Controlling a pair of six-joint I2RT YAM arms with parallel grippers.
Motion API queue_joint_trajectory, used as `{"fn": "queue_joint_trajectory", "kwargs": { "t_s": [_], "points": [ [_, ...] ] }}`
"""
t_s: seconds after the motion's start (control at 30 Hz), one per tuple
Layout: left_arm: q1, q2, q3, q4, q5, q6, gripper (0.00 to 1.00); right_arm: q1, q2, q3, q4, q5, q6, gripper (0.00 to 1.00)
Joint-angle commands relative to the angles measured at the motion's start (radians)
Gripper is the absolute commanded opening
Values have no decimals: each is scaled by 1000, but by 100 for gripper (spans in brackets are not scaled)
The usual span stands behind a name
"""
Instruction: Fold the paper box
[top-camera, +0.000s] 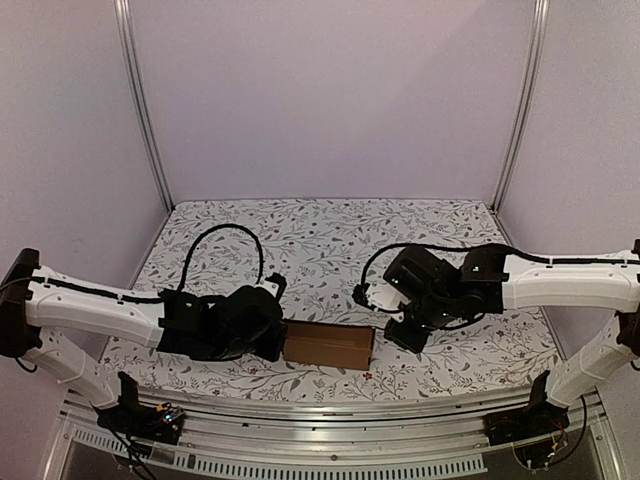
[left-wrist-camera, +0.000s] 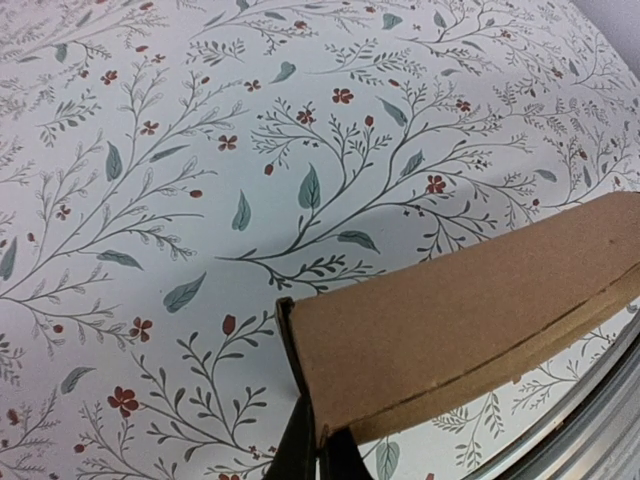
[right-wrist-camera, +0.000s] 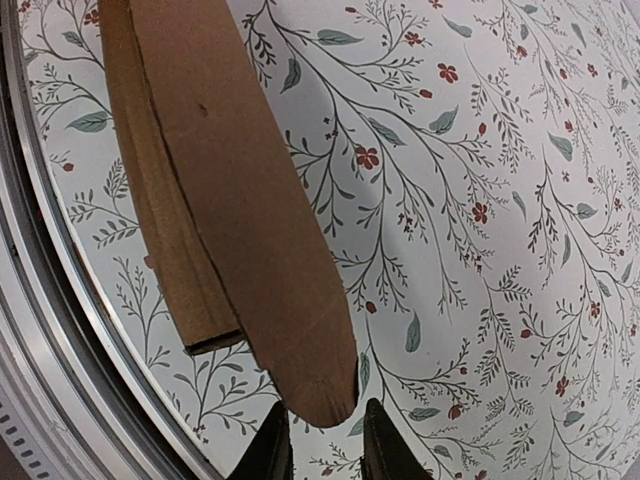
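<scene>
Shows a brown paper box (top-camera: 328, 345) held above the table just beyond the metal rail (top-camera: 330, 415), already formed into a narrow sleeve. Shows left gripper (left-wrist-camera: 320, 450) pinched onto one end, right gripper (right-wrist-camera: 323, 432) spread around a rounded flap (right-wrist-camera: 305, 370), apparently not yet tucked in.

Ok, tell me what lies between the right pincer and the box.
Nothing; the right wrist view shows the box reaching between the right pincer's fingertips.

Matt brown cardboard paper box (top-camera: 328, 345), smooth floral-printed table cover (top-camera: 320, 230), dull metal rail (top-camera: 350, 415), white plastic arm shells (top-camera: 95, 305)
</scene>
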Motion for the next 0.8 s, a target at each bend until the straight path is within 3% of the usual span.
{"fn": "queue_joint_trajectory", "kwargs": {
  "t_s": [0.0, 0.37, 0.77],
  "points": [
    [-20, 33, -23, -103, 92, -9, 0, 8, 23, 22, 5, 31, 7, 21],
    [-20, 34, -23, -98, 93, -17, 0, 9, 40, 40, 24, 37, 26, 0],
    [-27, 61, 17, -133, 61, -30, 0, 13, 37, 72, 29, -49, 184, 0]
  ]
}}
